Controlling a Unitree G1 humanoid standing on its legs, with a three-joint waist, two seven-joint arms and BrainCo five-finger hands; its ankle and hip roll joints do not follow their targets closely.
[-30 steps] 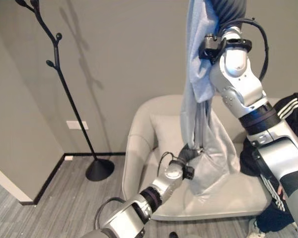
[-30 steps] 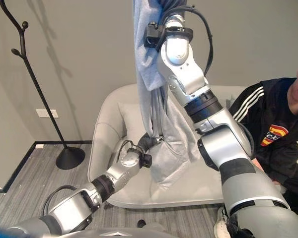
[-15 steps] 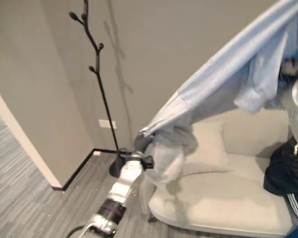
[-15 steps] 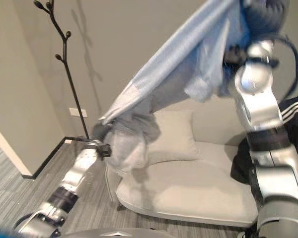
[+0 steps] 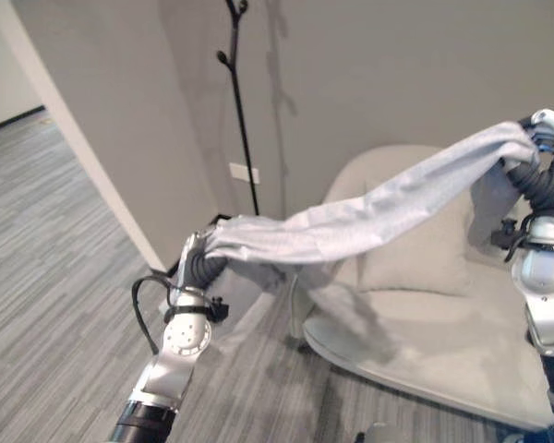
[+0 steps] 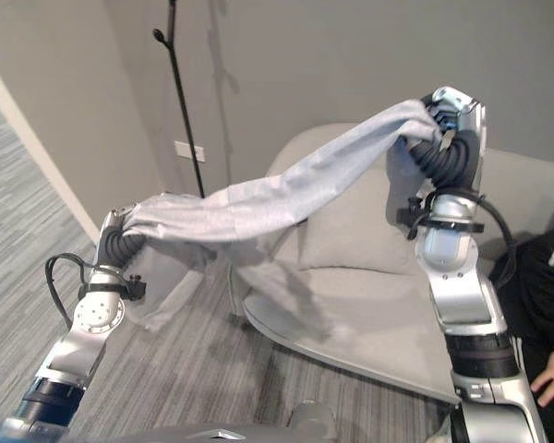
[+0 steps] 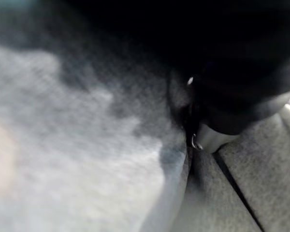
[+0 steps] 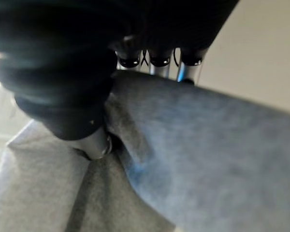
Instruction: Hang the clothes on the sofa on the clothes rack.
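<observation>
A pale blue-grey garment [image 5: 369,217] is stretched almost level between my two hands, above the sofa's left end. My left hand [image 5: 201,268] is shut on its lower end out over the floor, left of the sofa, with cloth draped over the fingers [image 7: 205,137]. My right hand [image 6: 451,138] is shut on the other end, higher up over the sofa back; its fingers [image 8: 157,65] lie over the cloth and the thumb is under it. The black branch-like clothes rack [image 5: 240,111] stands by the wall, behind the garment's left half.
The light grey sofa [image 5: 415,351] with a cushion [image 5: 415,263] sits under the garment. A person in a black jacket [image 6: 549,277] sits at its right end. A wall corner [image 5: 92,175] juts out at the left, with grey plank floor [image 5: 65,305] before it.
The camera has swung left. My right hand has come down from high overhead, and my left hand has drawn away from the sofa, so the garment now runs nearly level instead of steeply slanting.
</observation>
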